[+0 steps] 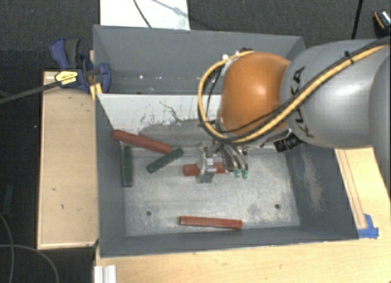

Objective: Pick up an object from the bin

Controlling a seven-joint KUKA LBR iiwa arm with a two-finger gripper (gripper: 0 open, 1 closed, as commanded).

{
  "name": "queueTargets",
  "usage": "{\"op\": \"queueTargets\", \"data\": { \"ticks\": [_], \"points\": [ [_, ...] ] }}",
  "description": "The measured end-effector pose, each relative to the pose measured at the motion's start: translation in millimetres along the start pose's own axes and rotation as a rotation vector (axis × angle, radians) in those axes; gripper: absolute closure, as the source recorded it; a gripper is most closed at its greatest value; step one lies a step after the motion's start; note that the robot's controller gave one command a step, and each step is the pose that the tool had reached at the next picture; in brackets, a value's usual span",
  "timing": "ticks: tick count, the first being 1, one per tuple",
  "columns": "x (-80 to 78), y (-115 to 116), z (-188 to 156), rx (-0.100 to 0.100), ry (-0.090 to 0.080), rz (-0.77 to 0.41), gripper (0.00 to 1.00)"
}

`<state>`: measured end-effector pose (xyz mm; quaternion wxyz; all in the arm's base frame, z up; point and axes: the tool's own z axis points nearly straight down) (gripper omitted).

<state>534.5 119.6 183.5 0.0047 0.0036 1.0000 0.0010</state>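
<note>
Right at the middle of the bin (269,193) floor, the claw (208,170) hangs low beneath the arm's orange cover (250,92), and the thing nearest to it is a short red piece (190,170). That piece sticks out from the claw's left side as the camera sees it, touching it or very nearly so. Its long axis runs roughly left to right across the floor, across the claw and not in line with it. Part of it is hidden by the metal of the tool, so it may already lie inside the claw, though I would not swear to it. For the same reason I cannot tell whether the claw is spread or pressed together, or whether it pinches anything.

Just beyond the short piece to the left lies a dark green stick (164,161), slanted. A longer red-brown stick (142,141) lies above that, toward the back wall. Another green stick (126,165) lies by the left wall, pointing front to back. A red stick (211,221) lies well apart near the front wall. My guess is that the short red piece is the one to lift, since it is the only thing beside the claw.
</note>
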Motion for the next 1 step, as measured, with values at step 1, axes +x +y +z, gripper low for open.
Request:
{"op": "queueTargets", "data": {
  "ticks": [1],
  "points": [
    [20.5,-7.2,-40.5,0.0,0.003,0.014,1.0]
  ]
}}
